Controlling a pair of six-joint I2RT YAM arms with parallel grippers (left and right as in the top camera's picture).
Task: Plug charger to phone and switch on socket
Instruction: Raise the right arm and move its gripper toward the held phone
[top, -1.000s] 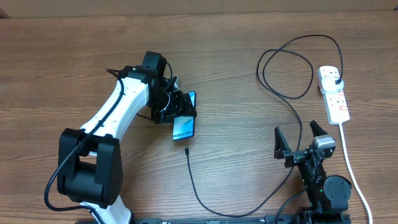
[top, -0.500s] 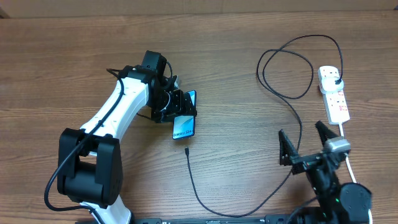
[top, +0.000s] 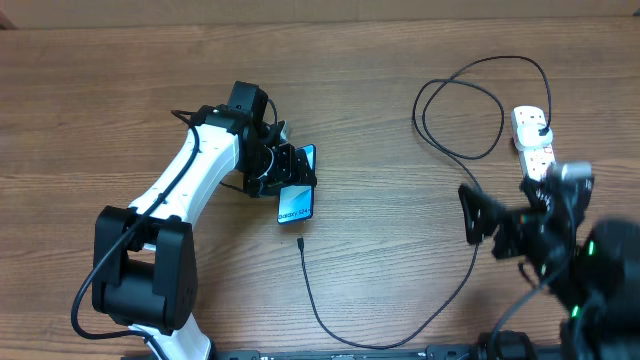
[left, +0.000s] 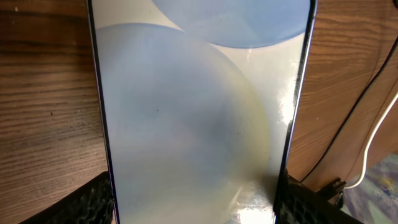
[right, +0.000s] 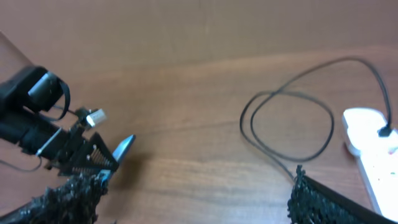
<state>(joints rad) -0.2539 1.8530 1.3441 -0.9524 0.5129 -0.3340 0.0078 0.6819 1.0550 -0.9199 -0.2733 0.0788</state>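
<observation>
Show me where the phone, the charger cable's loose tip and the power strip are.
phone (top: 295, 205), overhead view, lower screen by the lettering.
charger cable (top: 299, 242), overhead view, its small loose tip.
power strip (top: 527, 118), overhead view, white far end.

Unplugged charger (top: 306, 275) tip lies just below the phone (top: 295, 200).

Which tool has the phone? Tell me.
The left tool: it clamps the Galaxy S24 phone by its long edges. The right tool stands open and empty near the power strip.
</observation>
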